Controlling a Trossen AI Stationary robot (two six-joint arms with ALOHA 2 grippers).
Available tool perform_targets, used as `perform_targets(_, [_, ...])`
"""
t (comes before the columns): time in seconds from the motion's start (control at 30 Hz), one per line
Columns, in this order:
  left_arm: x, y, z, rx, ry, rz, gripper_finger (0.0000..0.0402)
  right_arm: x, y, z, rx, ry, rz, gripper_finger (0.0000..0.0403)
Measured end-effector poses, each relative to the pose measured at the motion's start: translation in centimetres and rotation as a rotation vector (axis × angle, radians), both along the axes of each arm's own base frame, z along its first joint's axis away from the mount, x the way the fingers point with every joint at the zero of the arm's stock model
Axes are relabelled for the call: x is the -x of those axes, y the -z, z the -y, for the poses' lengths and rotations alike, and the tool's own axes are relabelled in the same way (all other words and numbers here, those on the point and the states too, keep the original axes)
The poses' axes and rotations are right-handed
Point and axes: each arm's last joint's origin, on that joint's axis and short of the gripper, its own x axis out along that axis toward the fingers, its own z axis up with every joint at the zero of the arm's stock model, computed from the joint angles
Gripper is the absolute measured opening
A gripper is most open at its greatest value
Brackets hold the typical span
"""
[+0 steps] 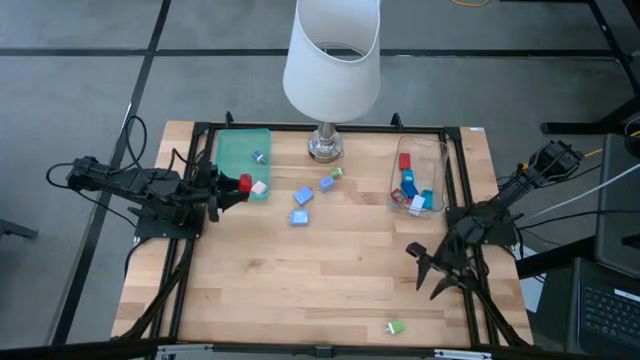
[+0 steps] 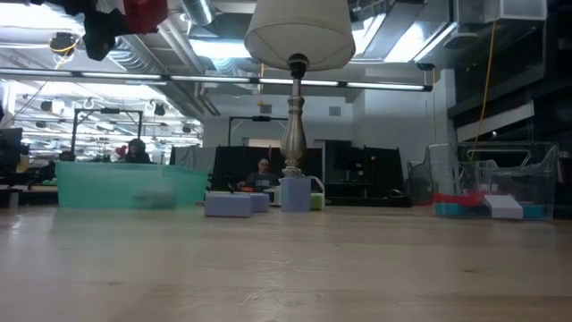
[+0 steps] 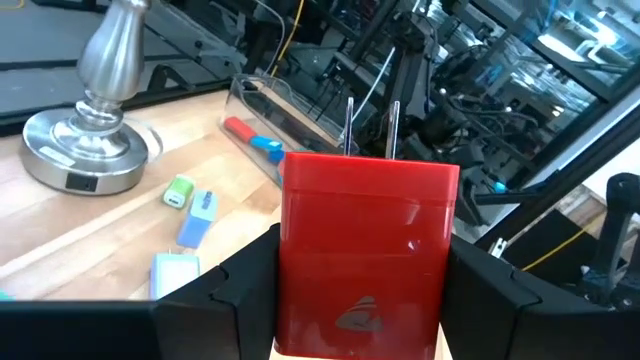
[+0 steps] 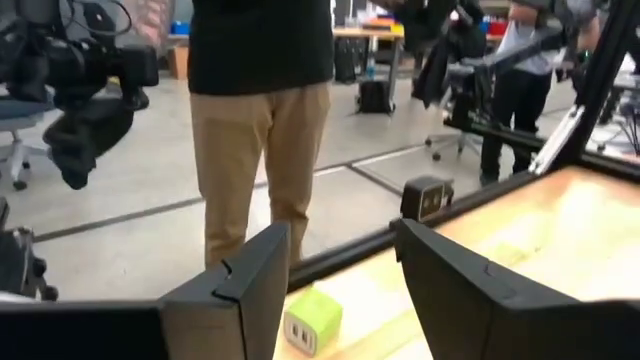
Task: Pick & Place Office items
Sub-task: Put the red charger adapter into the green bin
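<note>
Task partway. Left gripper (image 1: 236, 184) clamps glossy red block (image 1: 245, 182) above table's left side, beside flat green tray (image 1: 243, 152). Mid-table: small blue blocks (image 1: 302, 205) loose on pale wood. Clear plastic bin (image 1: 418, 160) holds several pieces. Right gripper (image 1: 432, 270) spread, empty, near green-white block (image 1: 396, 327).

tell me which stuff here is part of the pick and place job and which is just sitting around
Job:
- red block, held by left gripper
- pink-white block
- blue blocks
- green block
- pieces already in clear bin
- green tray
- right gripper, open and waiting

Just there:
- table lamp
- person standing beyond the table
</note>
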Motion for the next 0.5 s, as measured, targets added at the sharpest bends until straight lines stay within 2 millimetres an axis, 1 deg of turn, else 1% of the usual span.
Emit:
perform_targets(0.17, [0.0, 0.2, 0.0, 0.012, -0.006, -0.014, 0.0203, 0.1, -0.8, -0.1, -0.044, -0.041, 0.089, 0.0192])
perform_targets(0.23, [0.0, 0.2, 0.0, 0.017, -0.007, -0.013, 0.0203, 0.3, -1.8, -0.1, -0.108, -0.132, 0.175, 0.0192])
perform_targets(0.3, [0.0, 0.2, 0.0, 0.02, -0.007, -0.013, 0.0203, 0.8, -3.1, 0.0, -0.189, -0.259, 0.287, 0.0192])
perform_targets(0.33, [0.0, 0.2, 0.0, 0.021, -0.007, -0.013, 0.0203, 1.1, -3.7, 0.1, -0.235, -0.313, 0.312, 0.0192])
perform_targets(0.43, [0.0, 0.2, 0.0, 0.02, -0.008, -0.014, 0.0203, 1.5, -5.0, 1.0, -0.387, -0.357, 0.239, 0.0192])
perform_targets(0.5, [0.0, 0.2, 0.0, 0.02, -0.009, -0.014, 0.0203, 2.1, -6.4, 2.0, -0.49, -0.392, 0.257, 0.0192])
